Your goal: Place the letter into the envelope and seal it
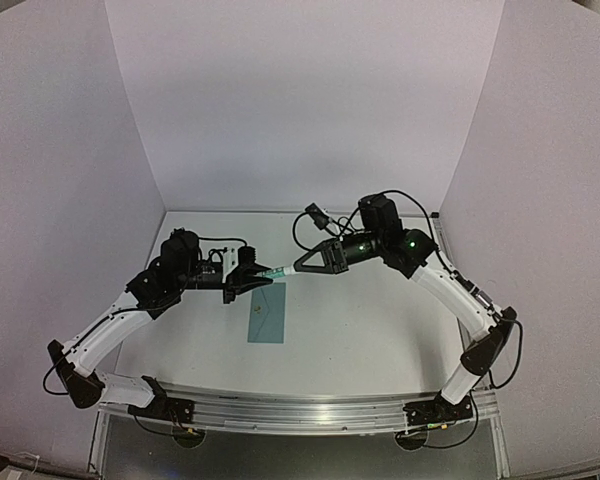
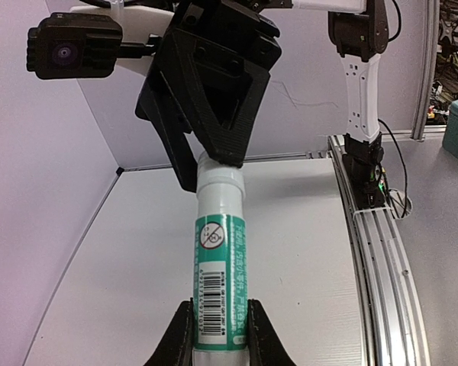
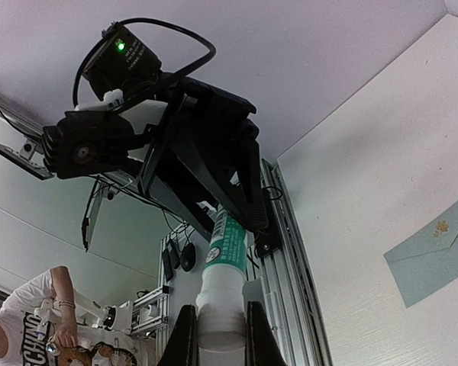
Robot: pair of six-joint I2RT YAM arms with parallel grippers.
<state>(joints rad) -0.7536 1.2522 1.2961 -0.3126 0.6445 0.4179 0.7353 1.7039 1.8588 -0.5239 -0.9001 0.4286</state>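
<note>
The teal envelope lies flat on the white table, flap folded down, with a small gold mark on it; it also shows in the right wrist view. The tan letter is not in view. A green-and-white glue stick is held in the air between both grippers, above the envelope's far end. My left gripper is shut on its green labelled body. My right gripper is shut on its white cap end. In the top view the left gripper and the right gripper face each other.
The table has white walls on three sides. An aluminium rail runs along the near edge, by the arm bases. The envelope lies left of centre, under the left gripper.
</note>
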